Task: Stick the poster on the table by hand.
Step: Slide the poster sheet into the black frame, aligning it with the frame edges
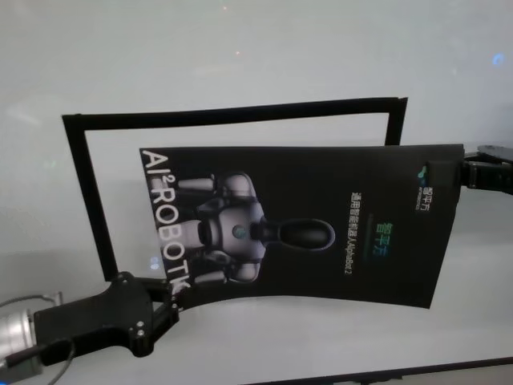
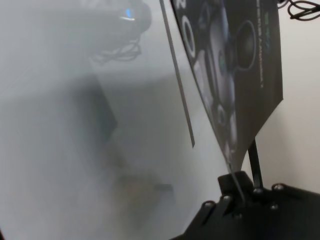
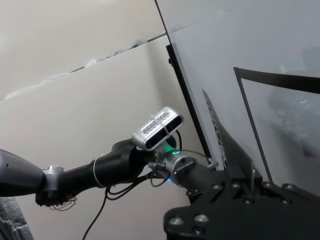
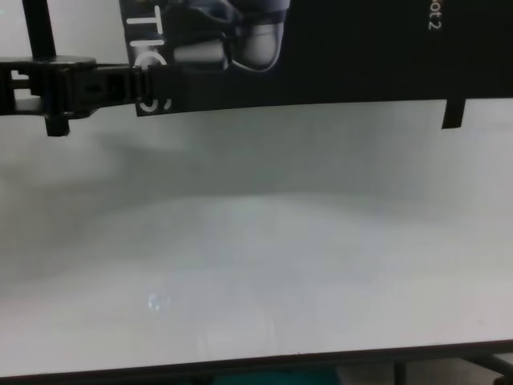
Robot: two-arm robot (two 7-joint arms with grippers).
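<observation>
The poster [image 1: 321, 224], a black glossy sheet with a grey-white robot picture and white lettering, hangs bowed above the white table [image 1: 240, 48]. My left gripper [image 1: 175, 295] is shut on its near left corner; the chest view also has this grip [image 4: 143, 84], at the poster's left edge. My right gripper [image 1: 443, 174] is shut on the far right corner. In the left wrist view the sheet [image 2: 240, 75] rises from my left gripper [image 2: 235, 192]. The right wrist view has the poster [image 3: 227, 150] edge-on above my right gripper [image 3: 235, 182].
Narrow black tape strips [image 1: 240, 112] form an open frame on the table behind and left of the poster. One short strip [image 4: 453, 112] shows past the poster's lower edge. The table's dark front edge [image 4: 256, 365] runs close to me.
</observation>
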